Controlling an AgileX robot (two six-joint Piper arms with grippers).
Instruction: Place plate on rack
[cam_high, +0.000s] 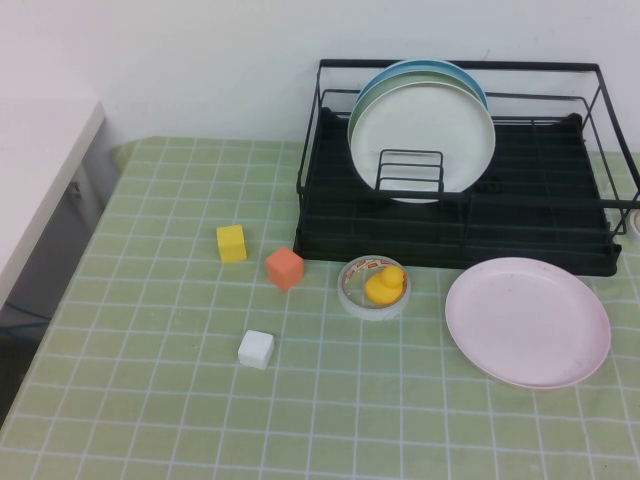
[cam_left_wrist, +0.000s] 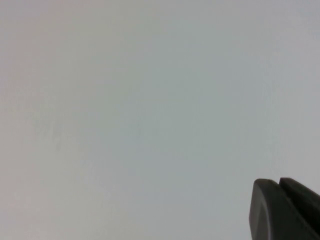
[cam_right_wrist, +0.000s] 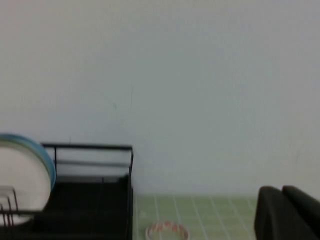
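Note:
The pale pink plate (cam_high: 527, 320) lies flat on the green checked tablecloth at the front right, just in front of the rack. The black wire rack (cam_high: 560, 215) stands at the back right; it also shows in the right wrist view (cam_right_wrist: 92, 192). Neither arm shows in the high view. My left gripper (cam_left_wrist: 279, 182) is shut and empty and faces a blank wall. My right gripper (cam_right_wrist: 281, 189) is shut and empty, raised, looking towards the rack's end and the wall. The pink plate is out of both wrist views.
A cream-white plate (cam_high: 425, 135) and a light blue plate (cam_high: 462, 78) behind it stand upright in the rack. A tape roll (cam_high: 352, 297) holding a yellow duck (cam_high: 385, 285), an orange cube (cam_high: 285, 268), a yellow cube (cam_high: 231, 243) and a white cube (cam_high: 256, 349) lie left of the pink plate.

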